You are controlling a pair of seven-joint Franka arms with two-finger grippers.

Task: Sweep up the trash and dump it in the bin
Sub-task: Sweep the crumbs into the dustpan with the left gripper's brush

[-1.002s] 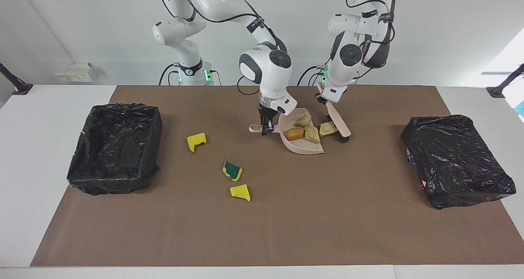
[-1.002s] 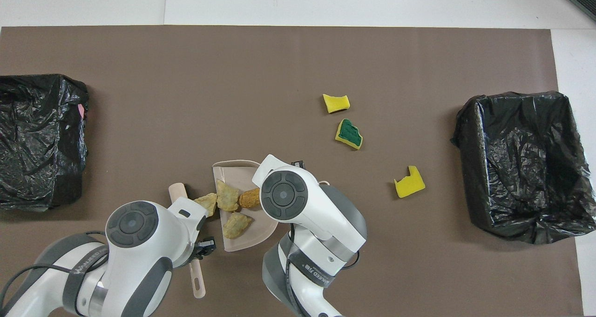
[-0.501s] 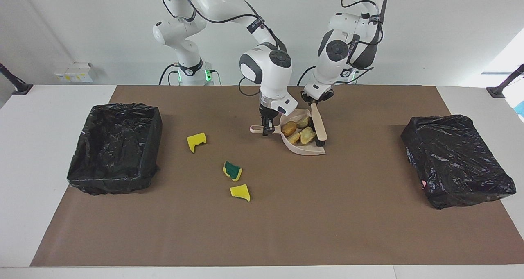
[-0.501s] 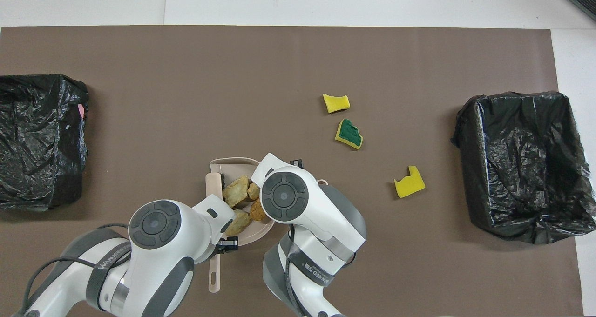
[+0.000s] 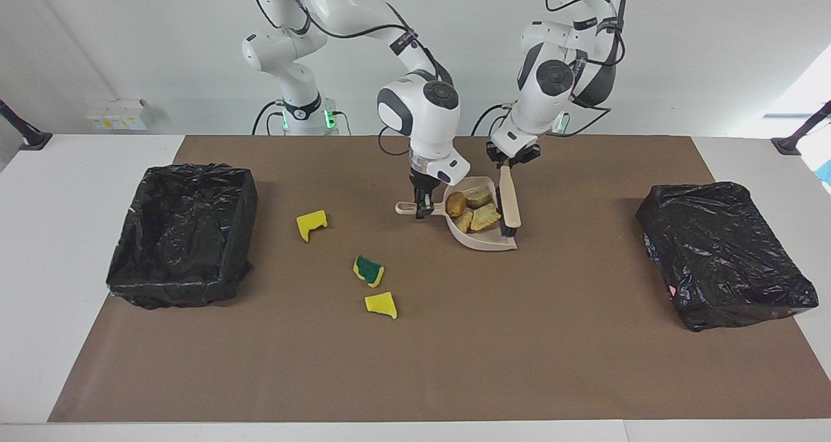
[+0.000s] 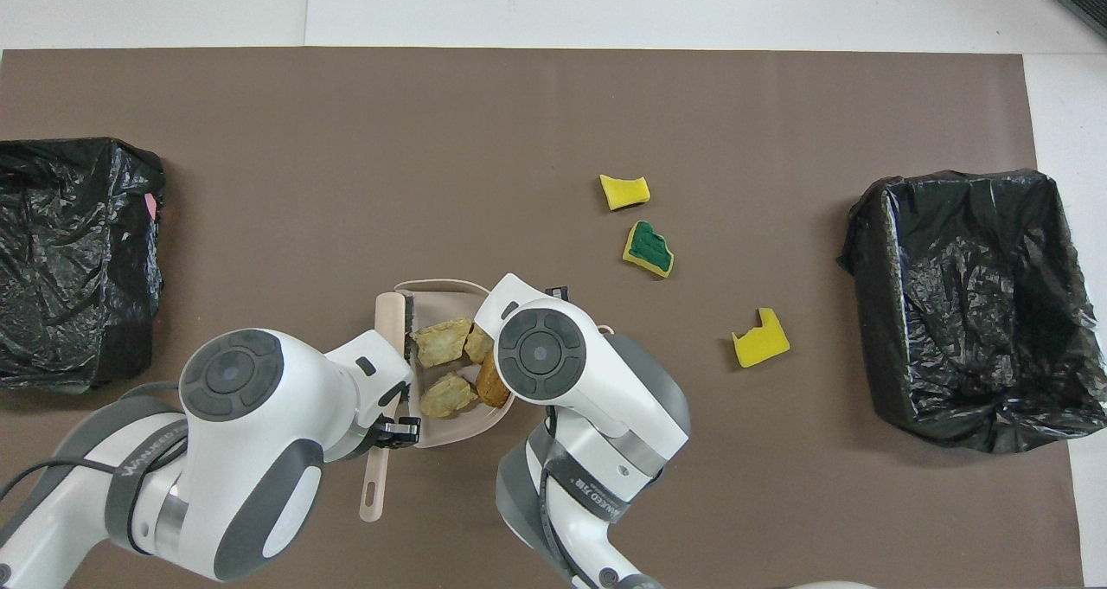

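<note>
Right gripper clamped on dustpan handle, pan flat on brown mat mid-table. Four tan-orange chunks sit in pan, bunched together. Left gripper closed tight on hand brush handle — dark bristles down at pan's open edge, touching chunks. Three yellow sponge pieces loose on mat toward right arm's end, one with green face, well apart from pan. Open black-lined bin at right arm's end — second black-bagged bin at left arm's end.

Bread chunks heaped, sponge pieces scattered
</note>
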